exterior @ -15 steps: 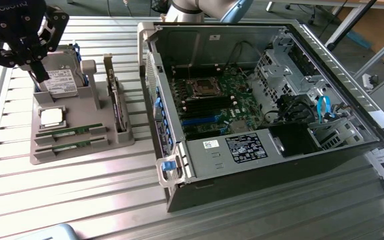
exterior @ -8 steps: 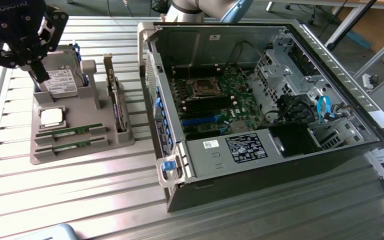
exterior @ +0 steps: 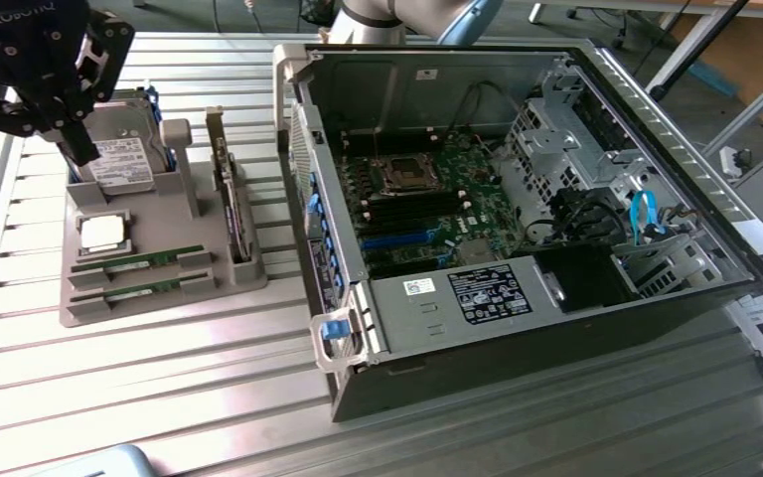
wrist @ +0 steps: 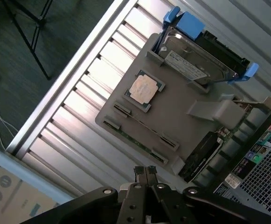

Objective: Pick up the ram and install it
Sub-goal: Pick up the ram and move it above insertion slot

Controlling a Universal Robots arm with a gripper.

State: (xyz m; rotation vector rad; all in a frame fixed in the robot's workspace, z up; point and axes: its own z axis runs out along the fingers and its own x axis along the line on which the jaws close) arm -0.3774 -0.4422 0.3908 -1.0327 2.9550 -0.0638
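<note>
Not much done yet: the ram (exterior: 139,260) sits slotted in the gray tray (exterior: 170,231) beside the CPU (exterior: 103,232), not installed, while the gripper (exterior: 80,154) hovers above the tray, fingers pinched together, empty.

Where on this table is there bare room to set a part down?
The silver slatted table on the exterior camera's side of the grey parts tray is free; so is the strip along the open black computer case's near side. Crowded: the tray itself and the narrow gap between tray and case.
</note>
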